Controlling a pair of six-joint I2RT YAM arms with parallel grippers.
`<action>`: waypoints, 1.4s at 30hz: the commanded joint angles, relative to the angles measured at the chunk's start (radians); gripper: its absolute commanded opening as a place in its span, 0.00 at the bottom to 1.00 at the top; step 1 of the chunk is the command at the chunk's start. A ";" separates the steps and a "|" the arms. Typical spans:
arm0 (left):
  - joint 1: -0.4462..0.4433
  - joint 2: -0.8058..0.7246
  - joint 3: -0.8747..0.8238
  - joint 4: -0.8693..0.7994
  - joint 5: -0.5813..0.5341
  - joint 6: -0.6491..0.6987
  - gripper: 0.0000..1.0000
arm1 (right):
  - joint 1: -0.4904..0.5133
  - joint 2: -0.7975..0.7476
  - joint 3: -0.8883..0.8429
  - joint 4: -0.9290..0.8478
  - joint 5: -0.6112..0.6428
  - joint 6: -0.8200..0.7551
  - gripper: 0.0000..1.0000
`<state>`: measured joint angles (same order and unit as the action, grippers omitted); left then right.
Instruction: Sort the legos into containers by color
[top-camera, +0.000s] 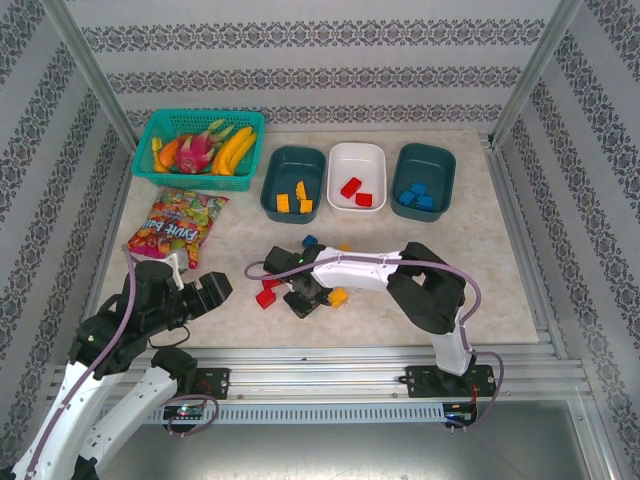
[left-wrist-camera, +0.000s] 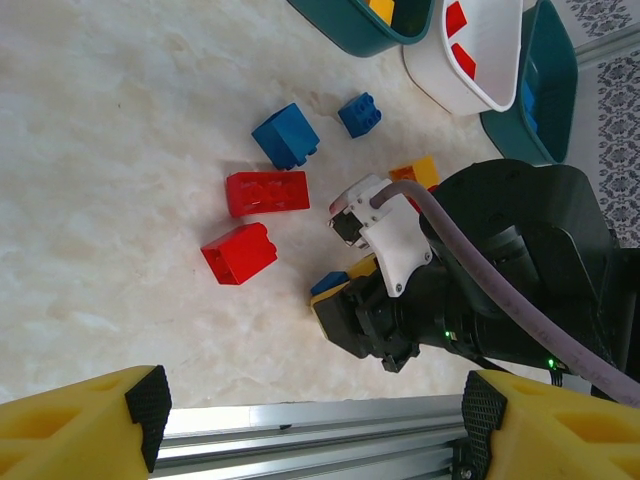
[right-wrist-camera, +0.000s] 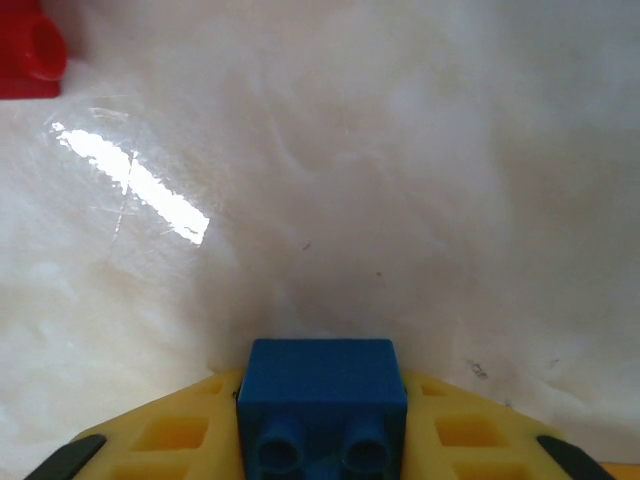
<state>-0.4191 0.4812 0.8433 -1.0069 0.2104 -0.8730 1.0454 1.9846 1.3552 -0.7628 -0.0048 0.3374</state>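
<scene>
My right gripper (right-wrist-camera: 322, 425) is shut on a blue lego (right-wrist-camera: 322, 385) just above the table; from above it sits at the table's front middle (top-camera: 300, 300). Around it lie red legos (left-wrist-camera: 266, 192) (left-wrist-camera: 239, 252), two blue ones (left-wrist-camera: 285, 135) (left-wrist-camera: 359, 114) and two orange ones (top-camera: 338, 297). At the back, the left teal tub (top-camera: 290, 165) holds yellow-orange legos, the white tub (top-camera: 357, 163) red ones, and the right teal tub (top-camera: 425, 163) blue ones. My left gripper (top-camera: 215, 290) is open and holds nothing, at the front left.
A bright teal mesh basket (top-camera: 145, 165) with toy fruit stands at the back left. A colourful snack bag (top-camera: 178, 225) lies in front of it. An aluminium rail (top-camera: 350, 360) runs along the near edge. The right arm (top-camera: 430, 285) stretches leftward across the front.
</scene>
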 joint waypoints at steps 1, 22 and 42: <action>-0.010 0.012 0.010 0.039 0.023 -0.016 0.79 | 0.004 -0.053 0.010 -0.006 0.041 0.007 0.30; -0.109 0.875 0.552 0.531 0.166 0.116 0.80 | -0.877 -0.244 0.239 -0.068 0.005 0.044 0.27; -0.188 1.581 1.210 0.500 0.217 0.198 0.79 | -1.070 0.528 1.050 -0.131 -0.051 0.074 0.32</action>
<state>-0.5907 2.0212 1.9491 -0.4877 0.4099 -0.7078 -0.0231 2.4676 2.3230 -0.8650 -0.0154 0.4091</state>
